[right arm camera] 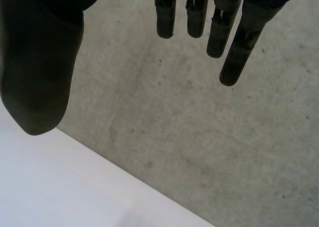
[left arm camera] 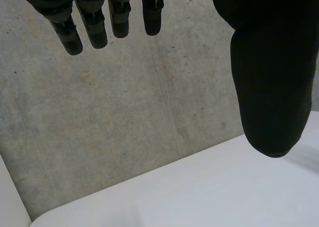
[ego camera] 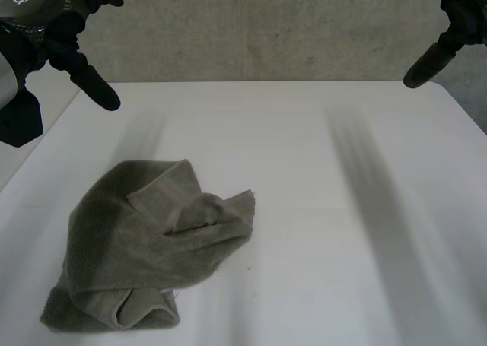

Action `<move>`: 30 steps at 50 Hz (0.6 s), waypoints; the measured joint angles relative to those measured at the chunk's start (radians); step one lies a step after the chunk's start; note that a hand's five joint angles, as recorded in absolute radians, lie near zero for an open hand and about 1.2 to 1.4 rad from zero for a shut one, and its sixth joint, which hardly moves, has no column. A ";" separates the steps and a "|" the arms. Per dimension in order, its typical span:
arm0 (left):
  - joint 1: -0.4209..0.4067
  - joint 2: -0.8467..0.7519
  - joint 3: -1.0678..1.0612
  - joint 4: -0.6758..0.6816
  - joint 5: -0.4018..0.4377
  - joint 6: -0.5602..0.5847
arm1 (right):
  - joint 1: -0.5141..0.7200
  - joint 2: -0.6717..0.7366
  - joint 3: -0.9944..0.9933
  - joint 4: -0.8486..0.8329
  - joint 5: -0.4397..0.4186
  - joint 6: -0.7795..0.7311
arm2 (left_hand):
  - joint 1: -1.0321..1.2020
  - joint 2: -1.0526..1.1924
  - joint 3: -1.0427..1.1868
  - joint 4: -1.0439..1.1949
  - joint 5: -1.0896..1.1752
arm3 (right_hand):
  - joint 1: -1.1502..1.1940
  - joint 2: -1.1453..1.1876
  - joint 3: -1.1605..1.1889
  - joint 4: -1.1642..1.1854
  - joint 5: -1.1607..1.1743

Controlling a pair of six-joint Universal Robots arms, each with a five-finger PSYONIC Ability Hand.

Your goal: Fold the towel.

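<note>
A grey-green towel (ego camera: 148,243) lies crumpled in a loose heap on the near left part of the white table (ego camera: 319,232). My left hand (ego camera: 72,46) hovers high above the table's far left corner, fingers straight and holding nothing. My right hand (ego camera: 449,26) hangs above the far right corner, also open and empty. In the left wrist view the straight fingers (left arm camera: 94,22) and thumb (left arm camera: 271,82) are spread over the table's far edge (left arm camera: 199,187). The right wrist view has the same spread: fingers (right arm camera: 219,27), thumb (right arm camera: 40,72). Both hands are well away from the towel.
A grey concrete wall (ego camera: 259,30) stands behind the table's far edge. The table's bare white top stretches to the right of the towel. The table's left edge (ego camera: 46,133) runs close beside the towel.
</note>
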 measured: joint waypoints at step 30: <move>-0.004 0.003 -0.019 0.008 0.000 0.002 | 0.051 0.100 0.074 0.026 -0.118 -0.131 | 0.000 0.000 0.000 0.000 0.000 | 0.000 0.000 0.000 0.000 0.000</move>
